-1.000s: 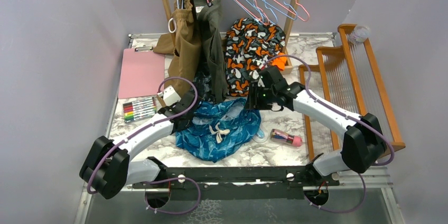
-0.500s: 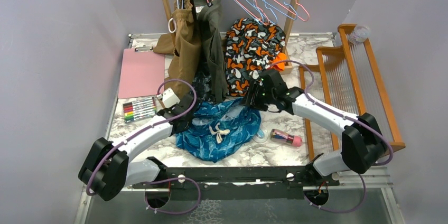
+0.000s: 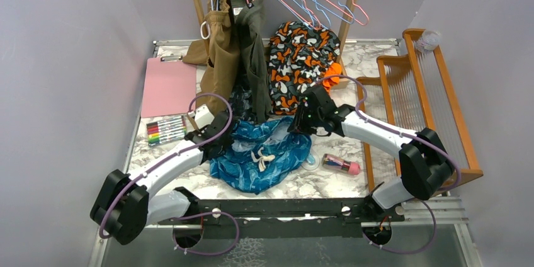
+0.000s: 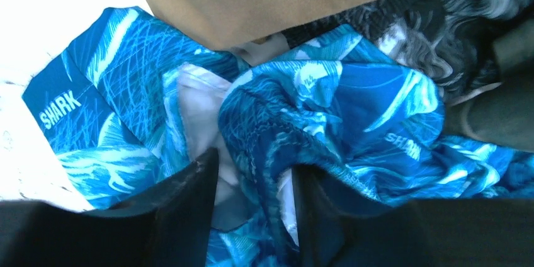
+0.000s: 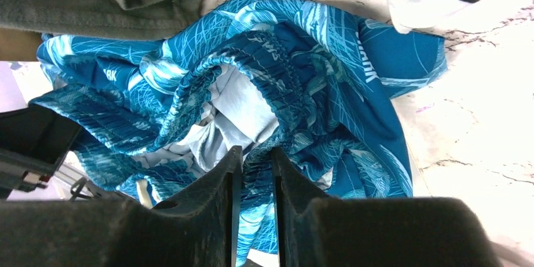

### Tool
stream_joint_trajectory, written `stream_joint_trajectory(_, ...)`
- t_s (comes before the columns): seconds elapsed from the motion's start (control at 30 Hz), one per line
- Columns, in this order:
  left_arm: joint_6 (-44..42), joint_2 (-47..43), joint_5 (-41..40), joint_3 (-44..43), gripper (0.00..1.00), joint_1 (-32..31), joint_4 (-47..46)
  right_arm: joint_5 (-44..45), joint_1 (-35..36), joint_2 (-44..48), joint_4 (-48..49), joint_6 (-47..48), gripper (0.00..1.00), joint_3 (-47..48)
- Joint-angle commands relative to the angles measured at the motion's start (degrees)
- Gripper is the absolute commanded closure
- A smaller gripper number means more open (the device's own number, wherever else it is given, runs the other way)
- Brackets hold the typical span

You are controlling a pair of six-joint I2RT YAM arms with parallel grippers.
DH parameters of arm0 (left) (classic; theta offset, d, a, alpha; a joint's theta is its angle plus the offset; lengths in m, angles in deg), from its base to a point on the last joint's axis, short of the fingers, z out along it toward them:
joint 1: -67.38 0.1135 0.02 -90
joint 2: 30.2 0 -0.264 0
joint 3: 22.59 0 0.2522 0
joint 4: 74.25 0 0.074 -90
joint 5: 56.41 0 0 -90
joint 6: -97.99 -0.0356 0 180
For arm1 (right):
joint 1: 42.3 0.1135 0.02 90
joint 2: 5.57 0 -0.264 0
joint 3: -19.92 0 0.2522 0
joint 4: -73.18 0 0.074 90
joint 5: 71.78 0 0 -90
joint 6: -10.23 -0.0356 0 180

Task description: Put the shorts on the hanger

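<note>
The teal-blue shorts [image 3: 261, 153] lie crumpled on the marble table between both arms, cream drawstring bow [image 3: 261, 157] facing up. My left gripper [image 3: 223, 141] sits at their left edge. In the left wrist view its jaws [image 4: 255, 163] stand apart, straddling a ridge of gathered waistband [image 4: 271, 122], with gaps on both sides. My right gripper [image 3: 296, 122] is at their upper right edge. In the right wrist view its fingers [image 5: 255, 152] are closing on the waistband fold [image 5: 264, 72]. Light-blue hangers hang among pink ones on the rail at the back.
Tan [image 3: 220, 59] and olive [image 3: 252, 46] garments hang down just behind the shorts; an orange, black and white garment [image 3: 301, 62] lies beyond. A pink clipboard [image 3: 168, 85] and markers [image 3: 165, 130] are on the left, a wooden rack [image 3: 415, 90] on the right, and a pink-capped tube [image 3: 340, 164] nearby.
The left jaws have come apart from shut. The right arm has dropped leftward onto the shorts and its jaws are closing on the waistband.
</note>
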Motion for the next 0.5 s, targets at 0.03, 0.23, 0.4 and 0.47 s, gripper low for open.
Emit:
stream_joint_trajectory(0.03,-5.33,-5.41,4.01,0.10,0.32,0.23,-0.20,3.28,0.32,-0.07,-2.15,2.74,0.80,0.85)
stream_joint_trajectory(0.23,-11.07,-8.64,3.38,-2.53,0.10,0.30,3.80,4.42,0.27,-0.16,-3.61,4.93,0.93,1.65)
stream_joint_trajectory(0.4,-16.13,-8.23,2.35,-4.67,0.11,0.32,5.33,5.62,0.32,0.43,-5.14,7.61,0.99,2.22)
stream_joint_trajectory(0.47,-18.62,-7.44,2.16,-5.60,0.13,0.53,5.31,5.98,0.32,0.96,-5.51,8.66,0.99,1.77)
